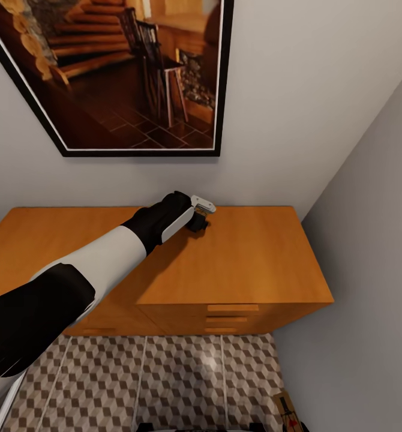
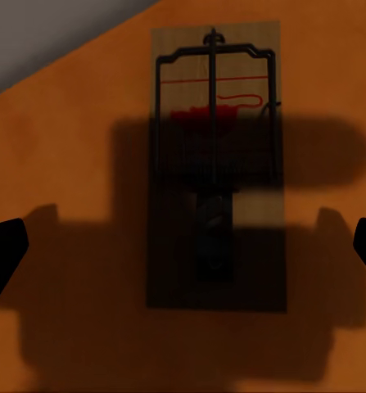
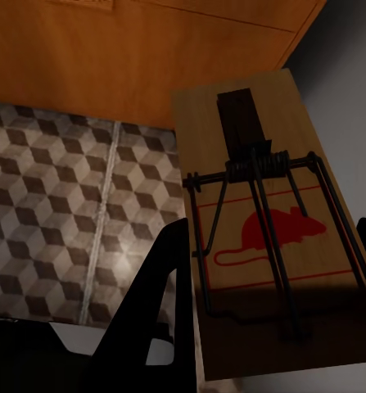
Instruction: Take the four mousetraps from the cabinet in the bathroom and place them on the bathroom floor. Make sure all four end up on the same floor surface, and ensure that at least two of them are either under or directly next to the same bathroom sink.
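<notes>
One mousetrap [image 2: 215, 164] lies flat on the orange-brown top of the cabinet [image 1: 255, 258], near the back wall. My left gripper [image 1: 200, 219] hovers right over it, open, with its dark fingertips [image 2: 4, 246] wide apart on either side and its shadow across the board. My right gripper [image 3: 273, 246] is shut on a second mousetrap [image 3: 264, 229], a wooden board with a red mouse print and a wire bar. That board hangs above the bathroom floor [image 3: 60, 196] in front of the cabinet, and also peeks in at the head view's lower right as a mousetrap [image 1: 287, 409].
A large framed picture [image 1: 123, 72] hangs on the wall above the cabinet. A grey side wall [image 1: 369, 240] closes in on the right of the cabinet. The cabinet's drawer fronts [image 1: 231, 318] face the cube-patterned tiles [image 1: 165, 378].
</notes>
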Controlling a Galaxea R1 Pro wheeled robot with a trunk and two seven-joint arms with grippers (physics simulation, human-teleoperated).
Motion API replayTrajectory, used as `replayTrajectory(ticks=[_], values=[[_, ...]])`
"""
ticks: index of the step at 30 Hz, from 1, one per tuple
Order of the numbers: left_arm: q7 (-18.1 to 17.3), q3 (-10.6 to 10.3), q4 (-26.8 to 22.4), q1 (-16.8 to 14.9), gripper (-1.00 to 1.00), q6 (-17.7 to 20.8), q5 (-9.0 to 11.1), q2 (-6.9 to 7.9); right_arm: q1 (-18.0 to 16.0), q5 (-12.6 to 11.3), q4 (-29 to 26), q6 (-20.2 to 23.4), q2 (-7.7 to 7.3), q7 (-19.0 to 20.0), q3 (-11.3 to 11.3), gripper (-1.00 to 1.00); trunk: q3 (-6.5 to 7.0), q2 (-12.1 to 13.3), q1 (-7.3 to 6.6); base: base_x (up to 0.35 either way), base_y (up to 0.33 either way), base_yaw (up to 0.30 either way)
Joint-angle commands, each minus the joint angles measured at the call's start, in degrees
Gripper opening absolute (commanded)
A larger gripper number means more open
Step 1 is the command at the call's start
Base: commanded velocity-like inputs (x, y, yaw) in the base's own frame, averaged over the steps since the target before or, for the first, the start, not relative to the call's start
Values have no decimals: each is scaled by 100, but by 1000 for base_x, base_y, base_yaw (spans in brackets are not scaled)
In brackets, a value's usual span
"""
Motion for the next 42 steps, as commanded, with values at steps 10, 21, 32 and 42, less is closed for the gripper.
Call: replayTrajectory(ticks=[10,21,32,42], values=[[47,-25,0,-8,100,10,61,0,-1,54,4,-10,2,-35,-13,-100,-8,-9,3,6,0,0],[47,-28,0,-8,100,10,61,0,41,54,4,-10,3,-35,-13,-100,-18,-9,3,0,0,0],[45,-31,55,-8,100,10,61,0,43,54,4,-10,3,-35,-13,-100,-91,-9,3,0,0,0],[38,-34,87,-8,100,10,67,0,43,54,4,-10,3,-35,-13,-100,-166,-9,3,0,0,0]])
